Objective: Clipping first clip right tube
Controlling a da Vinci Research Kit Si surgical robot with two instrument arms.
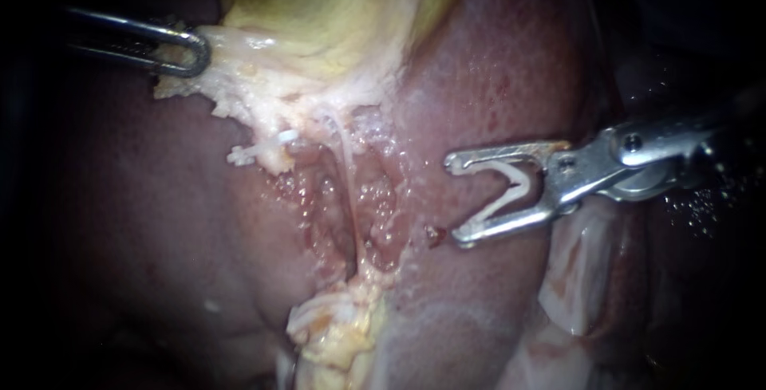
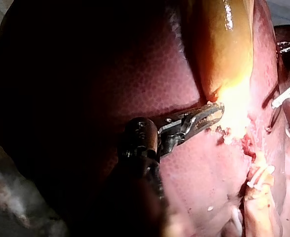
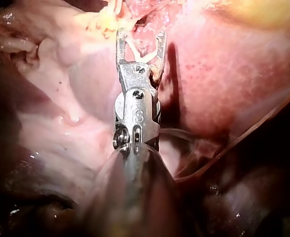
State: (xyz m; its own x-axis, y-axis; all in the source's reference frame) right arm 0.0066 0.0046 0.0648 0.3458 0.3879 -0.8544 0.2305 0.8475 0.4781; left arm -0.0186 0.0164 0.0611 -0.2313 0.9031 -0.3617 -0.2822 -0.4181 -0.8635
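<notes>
— endoscope view: where's the clip [image 1: 511, 187]?
— white, spread open, seated between the wide-apart jaws of the right instrument [image 1: 455, 198], both jaws touching it. it hangs over the liver [image 1: 495, 63], apart from the thin pale tube [image 1: 345, 155] running down the raw bed.
— and the left instrument [image 1: 194, 53]?
— jaws clamped on the pale tissue [image 1: 247, 87] at the gallbladder [image 1: 319, 7] edge; left wrist view shows the same.

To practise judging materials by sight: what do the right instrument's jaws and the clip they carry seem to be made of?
The right instrument looks like polished metal: silver-grey with bright glints. The clip held between its jaws is probably plastic: matt white, no metallic shine, though the look alone leaves it open.
</notes>
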